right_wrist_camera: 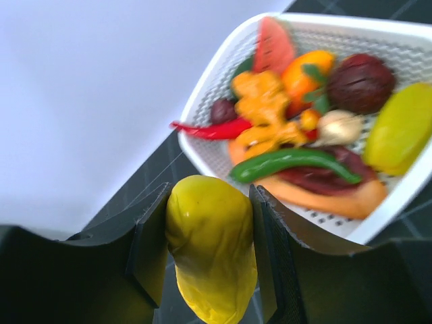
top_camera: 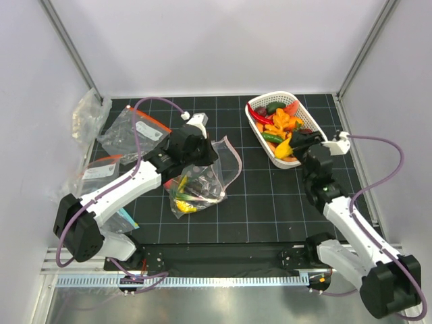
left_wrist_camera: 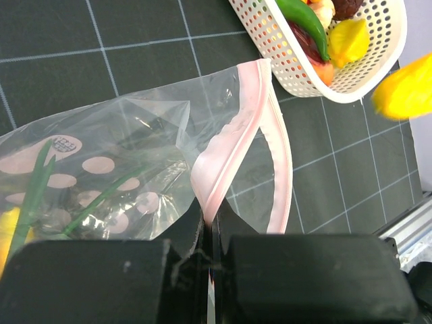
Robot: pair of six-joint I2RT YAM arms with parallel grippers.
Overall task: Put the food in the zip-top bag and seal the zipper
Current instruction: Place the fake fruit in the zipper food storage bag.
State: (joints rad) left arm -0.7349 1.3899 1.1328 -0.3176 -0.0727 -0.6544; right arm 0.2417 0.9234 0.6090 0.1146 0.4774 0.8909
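Zip-top bag [left_wrist_camera: 121, 148] has its zipper [left_wrist_camera: 226, 158] pinched in the left hand [left_wrist_camera: 209, 236], while right hand [right_wrist_camera: 210, 253] clamps yellow food [right_wrist_camera: 209, 216].

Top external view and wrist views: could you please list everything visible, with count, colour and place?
zip-top bag: one, clear, table centre
zipper: one, pale pink, on bag mouth
basket: one, white, back right
food: many, mixed colours, mostly in basket, few in bag
yellow food piece: one, yellow, in right tool
labelled bags: two, clear with orange-red strips, left side
left tool: one, black, shut on zipper
right tool: one, black, gripping yellow food piece
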